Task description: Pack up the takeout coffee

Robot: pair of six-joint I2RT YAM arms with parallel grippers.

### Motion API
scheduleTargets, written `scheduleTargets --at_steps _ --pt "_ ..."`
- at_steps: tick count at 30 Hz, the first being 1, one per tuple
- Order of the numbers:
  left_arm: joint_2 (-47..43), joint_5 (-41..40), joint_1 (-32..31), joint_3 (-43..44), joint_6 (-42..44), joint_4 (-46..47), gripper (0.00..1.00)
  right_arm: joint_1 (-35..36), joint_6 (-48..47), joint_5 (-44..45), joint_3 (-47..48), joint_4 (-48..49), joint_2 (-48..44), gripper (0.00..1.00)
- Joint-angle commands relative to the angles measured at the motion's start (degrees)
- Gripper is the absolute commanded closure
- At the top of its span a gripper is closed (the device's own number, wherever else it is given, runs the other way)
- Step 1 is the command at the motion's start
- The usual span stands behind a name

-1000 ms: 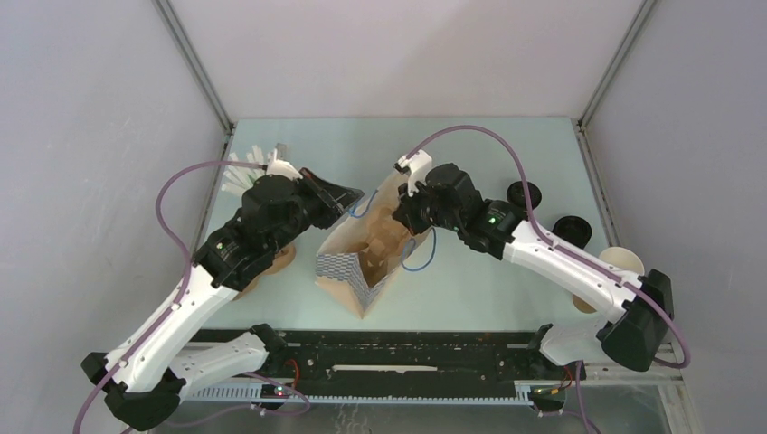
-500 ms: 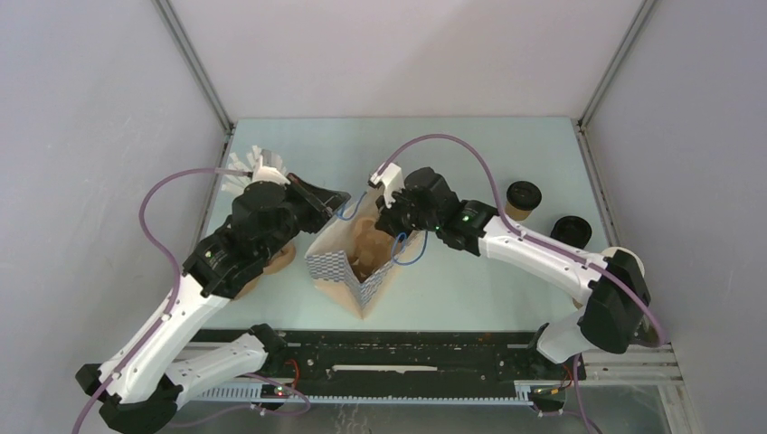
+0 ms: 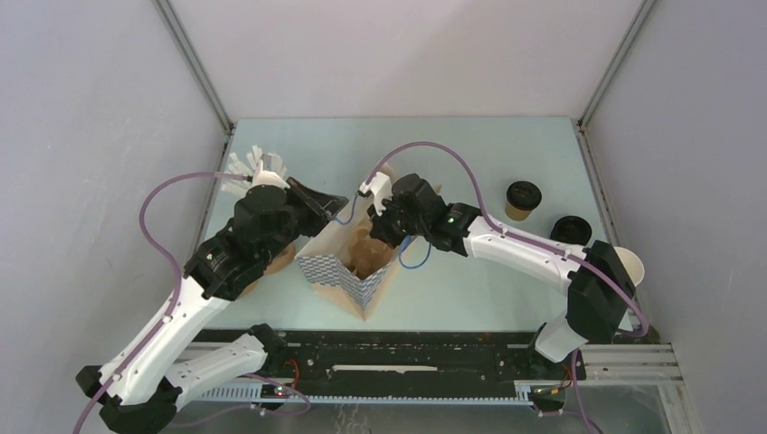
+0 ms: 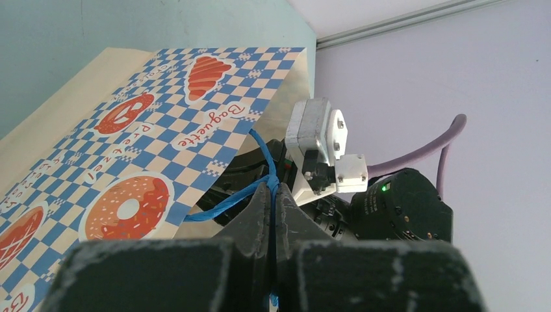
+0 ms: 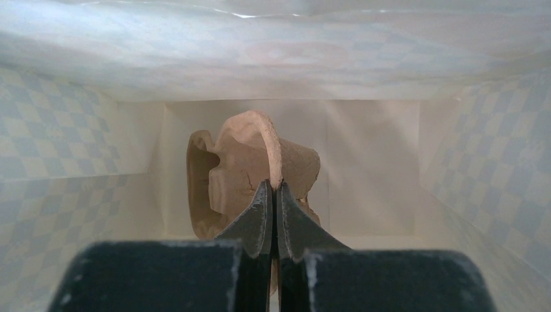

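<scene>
**Left gripper** [image 4: 271, 195]: clenched, its fingers pinching one blue cord handle [image 4: 221, 207] and holding it up at the bag's left rim.

**Far left, one cluster:** thin white sticks [image 3: 256, 168] are fanning out just behind the left arm. Their holder is hidden, and the count cannot be told.

**Centre, one container:** a blue-and-white checkered paper bag [image 3: 336, 271] printed with pastries is standing open-mouthed on the pale green table [image 3: 470, 154].
- Handles, two: the pinched one, and a second blue cord loop [image 3: 418, 258] hanging down the bag's right side.
- Contents, one: a tan moulded-pulp cup carrier [image 5: 237, 162] is sitting deep inside, toward the near end.

**Right gripper** [image 5: 273, 195]: reaching down into the bag, its fingers squeezing together on a curved edge of the pulp carrier.

**Right of the bag, one:** the takeout coffee [image 3: 523, 199], a small tan-brown paper cup under a round black plastic lid, is standing upright on the table. It is outside the bag and well apart from both grippers.

**Further right, one:** a second round black lid [image 3: 571, 230] is sitting near the table's right edge. Whether a cup is under it cannot be told.

**Far right:** a tan open paper cup [image 3: 631, 264] with a white inside is showing behind the right arm's elbow. The number stacked cannot be told.
</scene>
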Motion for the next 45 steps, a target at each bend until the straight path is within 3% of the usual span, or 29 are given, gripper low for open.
scheduleTargets --at_steps 1,7,10,15,21,27,32,37,45 --pt "-1.3 -1.2 0.4 -1.3 0.7 0.5 1.0 0.6 -1.7 -1.1 1.0 0.5 1.1 1.0" --pt "-2.1 -1.9 0.9 -1.1 1.3 -0.5 1.0 0.6 -3.0 1.2 1.8 0.0 1.4 0.9" --pt "-2.1 -1.7 1.1 -1.3 1.5 -0.7 1.0 0.8 -3.1 5.7 3.3 -1.1 1.7 0.81" --pt "-2.2 -1.7 1.5 -1.3 2.4 -1.5 1.0 1.6 -2.9 18.2 15.1 -10.7 3.0 0.27" --pt "-2.6 -2.3 2.0 -0.7 6.1 -2.7 1.0 1.9 -1.8 20.0 33.0 -26.4 -0.1 0.07" --pt "-2.0 -3.0 2.2 0.8 11.7 -4.6 0.98 0.9 2.1 22.6 40.6 -37.5 -5.0 0.01" --pt "-1.1 -3.4 2.2 3.7 16.2 -7.5 0.75 -4.9 6.7 29.6 29.1 -37.0 -14.9 0.0" --pt "0.3 -2.8 2.2 7.5 20.1 -12.5 0.57 -20.8 13.4 27.0 16.6 -36.1 -23.0 0.0" --pt "0.9 -4.1 2.2 17.0 25.0 -20.8 0.23 -39.9 15.6 22.4 11.9 -38.2 -18.9 0.0"
